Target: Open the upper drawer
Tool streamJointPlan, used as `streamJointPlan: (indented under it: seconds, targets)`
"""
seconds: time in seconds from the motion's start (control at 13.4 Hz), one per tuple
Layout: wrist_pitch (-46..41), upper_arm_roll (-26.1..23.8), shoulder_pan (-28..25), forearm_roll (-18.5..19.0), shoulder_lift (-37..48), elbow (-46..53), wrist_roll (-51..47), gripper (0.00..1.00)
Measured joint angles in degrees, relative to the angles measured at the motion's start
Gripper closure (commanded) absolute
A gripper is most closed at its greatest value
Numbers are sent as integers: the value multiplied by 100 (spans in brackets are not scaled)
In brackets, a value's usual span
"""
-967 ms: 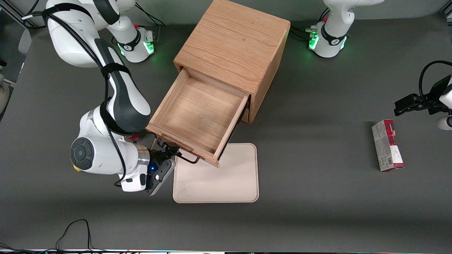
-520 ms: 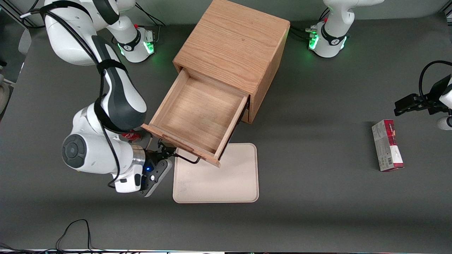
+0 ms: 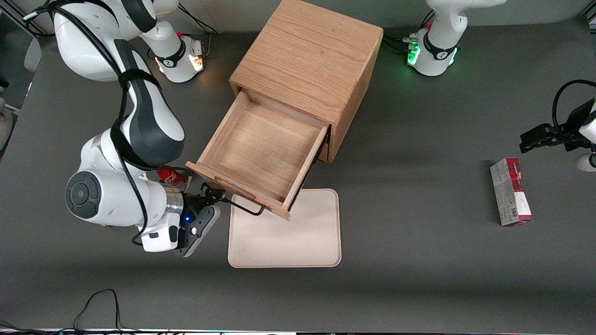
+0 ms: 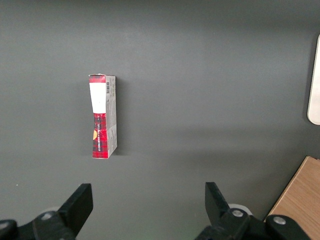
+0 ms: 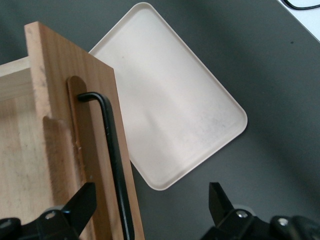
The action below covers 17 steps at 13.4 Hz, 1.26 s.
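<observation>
The oak cabinet (image 3: pixel 307 56) stands at the middle of the table. Its upper drawer (image 3: pixel 260 149) is pulled well out, showing a bare light-wood floor. A thin black wire handle (image 3: pixel 244 208) runs along the drawer front (image 5: pixel 75 150). My gripper (image 3: pixel 212 194) is at the end of the handle nearest the working arm, in front of the drawer and nearer the front camera. It is open. In the right wrist view the handle (image 5: pixel 112 150) passes between the spread fingers of the gripper (image 5: pixel 150 195), close to one finger, with no grip on it. The lower drawer is hidden under the upper one.
A cream tray (image 3: pixel 298 232) lies flat on the table just below the drawer front, also seen as tray (image 5: pixel 170 110). A small red object (image 3: pixel 170 176) sits under my arm. A red and white box (image 3: pixel 511 191) lies toward the parked arm's end.
The drawer front has slid a little farther out toward the working arm's end. My gripper and arm have drawn back the same way along the handle. The arm base light turned from green to pale amber.
</observation>
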<state>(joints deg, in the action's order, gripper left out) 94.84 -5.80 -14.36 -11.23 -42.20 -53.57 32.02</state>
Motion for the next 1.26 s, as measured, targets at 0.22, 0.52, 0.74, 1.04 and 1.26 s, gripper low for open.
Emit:
streamJointPlan:
  seconds: [0.22, 0.52, 0.74, 1.04, 1.26]
  targets:
    - [-420, -51, -42, 168, 294, 84, -3, 0]
    - [-1054, -57, -89, 317, 1167, -383, -242, 0]
    - [-1080, -50, -88, 795, 2215, -1537, -702, 0]
    - [-1096, 177, -80, 965, 3753, -3394, -2215, 0]
    - [-1013, 584, -57, 967, 4486, -4361, -2862, 0]
